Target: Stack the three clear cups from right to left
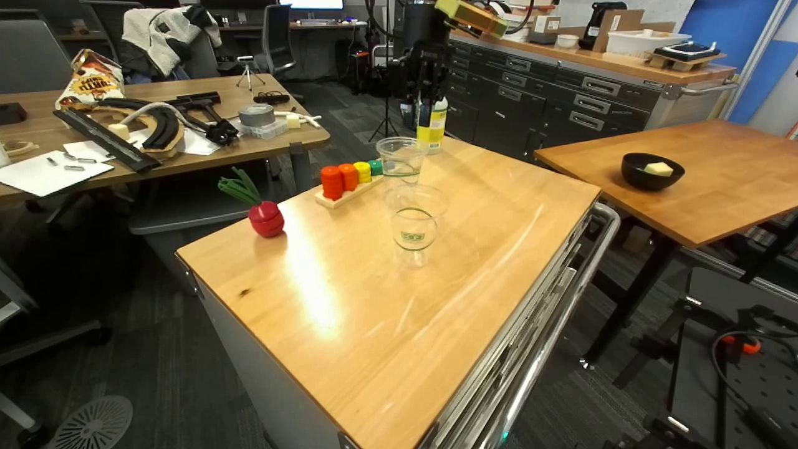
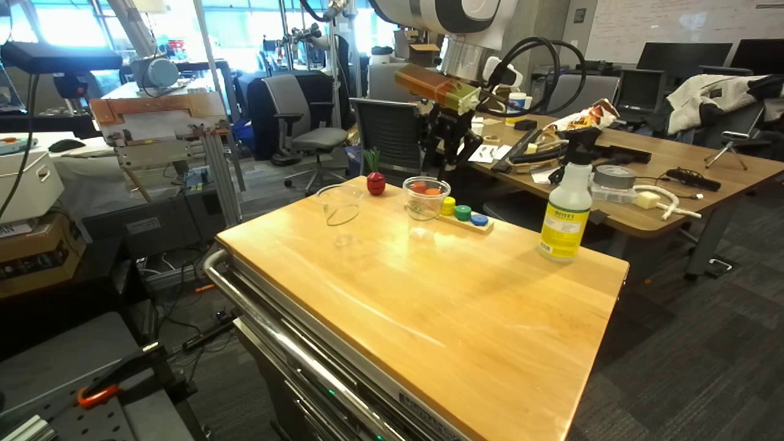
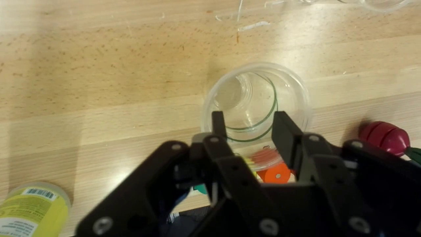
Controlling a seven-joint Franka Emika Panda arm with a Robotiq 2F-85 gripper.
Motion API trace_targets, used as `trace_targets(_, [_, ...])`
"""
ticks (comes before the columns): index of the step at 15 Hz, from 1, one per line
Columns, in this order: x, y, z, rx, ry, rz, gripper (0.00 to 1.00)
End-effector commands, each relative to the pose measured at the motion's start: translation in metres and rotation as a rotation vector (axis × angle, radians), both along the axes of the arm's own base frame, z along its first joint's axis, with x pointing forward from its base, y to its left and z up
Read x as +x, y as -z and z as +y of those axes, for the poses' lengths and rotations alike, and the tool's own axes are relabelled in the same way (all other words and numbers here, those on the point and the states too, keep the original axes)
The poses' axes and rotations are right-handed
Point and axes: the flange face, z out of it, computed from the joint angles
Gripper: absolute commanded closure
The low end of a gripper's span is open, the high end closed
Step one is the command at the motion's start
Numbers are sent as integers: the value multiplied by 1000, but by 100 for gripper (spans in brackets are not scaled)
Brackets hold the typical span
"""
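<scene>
The gripper (image 3: pixel 250 123), spread partway with nothing in its grasp, hangs above an upright clear cup (image 3: pixel 256 102), single or nested I cannot tell, on the desk (image 3: pixel 98 108) just beside a row of coloured discs (image 2: pixel 462 212), another clear cup (image 1: pixel 414 236) standing apart, a red toy radish (image 2: pixel 375 184) and a spray bottle (image 2: pixel 565 214) to either side.

In an exterior view, a cup (image 1: pixel 413 236) is set mid-frame on the worktop (image 1: pixel 355 299), with two nested cups (image 1: pixel 399 165) behind it. The peg rack (image 1: pixel 332 183) is placed at their left, the toy vegetable (image 1: pixel 267 220) farther left, the bottle (image 1: pixel 433 132) behind. At frame right, a bowl (image 1: pixel 648 181) is set on a table (image 1: pixel 717 218).
</scene>
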Motion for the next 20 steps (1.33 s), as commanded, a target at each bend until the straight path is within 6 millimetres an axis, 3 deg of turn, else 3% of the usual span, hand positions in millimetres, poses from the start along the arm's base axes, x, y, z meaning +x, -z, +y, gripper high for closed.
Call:
trace_targets(1, [3,-15,4,8,-24,-12,25])
trace_targets(4, [2,-17,5,2,-27,-22,3])
trace_targets(5, [2,-16,5,2,-26,-21,0])
trace_targets(15, [-2,48,0,-20,-62,55,0])
trace_targets(16, [1,50,0,-18,-58,40,1])
trace_targets(17, [3,51,0,-11,-53,31,26])
trace_targets(19, [6,51,-2,-10,-41,8,30])
trace_targets(20, [7,50,-4,-15,-34,-6,40])
